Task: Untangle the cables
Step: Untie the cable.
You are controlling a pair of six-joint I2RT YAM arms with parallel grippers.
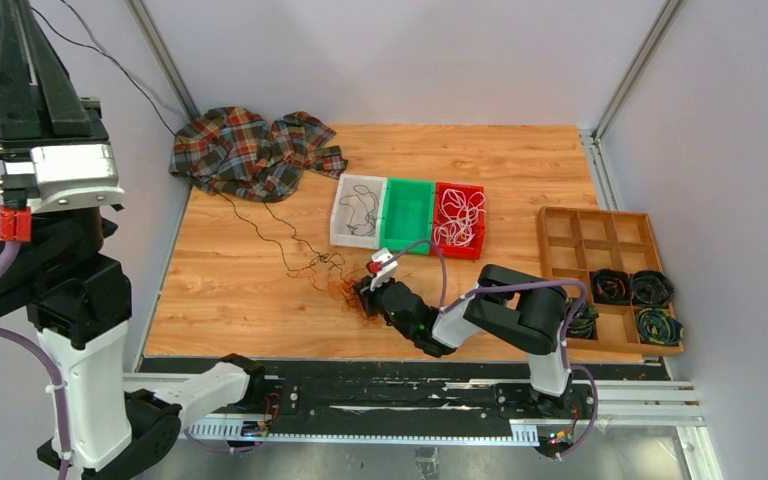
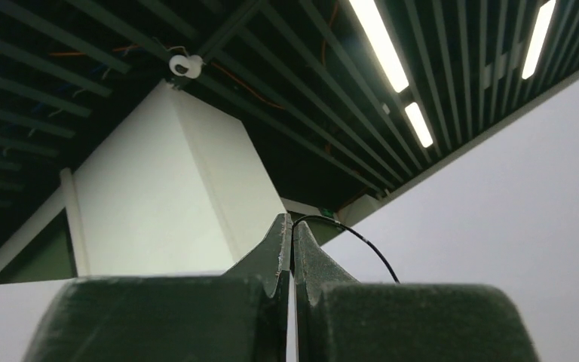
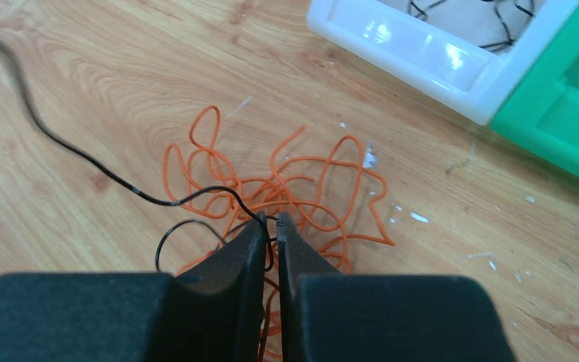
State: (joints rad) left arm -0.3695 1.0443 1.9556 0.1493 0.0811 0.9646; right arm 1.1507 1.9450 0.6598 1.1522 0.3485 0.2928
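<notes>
Step in hand: pulling one strand out of the knot. The left gripper (image 2: 292,226) is raised high off the table, jaws together and clamped on the black cable (image 3: 167,202). From there the cable drops past the plaid cloth (image 1: 250,150) and runs across the table (image 1: 520,170) into the tangle. The right gripper (image 3: 271,222) is low over the orange cable (image 3: 301,188), a loose knotted heap near the white bin (image 3: 422,56). Its jaws are closed to a slit and the black cable passes between the tips, so it looks pinched right where it enters the orange loops.

Progress looks like mid-task. The white bin already holds a black strand, the red bin (image 1: 460,252) holds white cables (image 1: 458,215), and the green bin (image 3: 558,128) shows nothing inside. Black and orange are not yet separated.

Next move probably calls for drawing the black cable out of the orange loops slowly. The right grip should stay on black only, because an orange strand lies very close to the tips and could get dragged along. The high hand holds the cable slack, and too much pull could tighten the knot.

Writing: no brand, label or text readable in any view. The wooden tray (image 1: 560,230) at right holds dark coils and carries no markings.
</notes>
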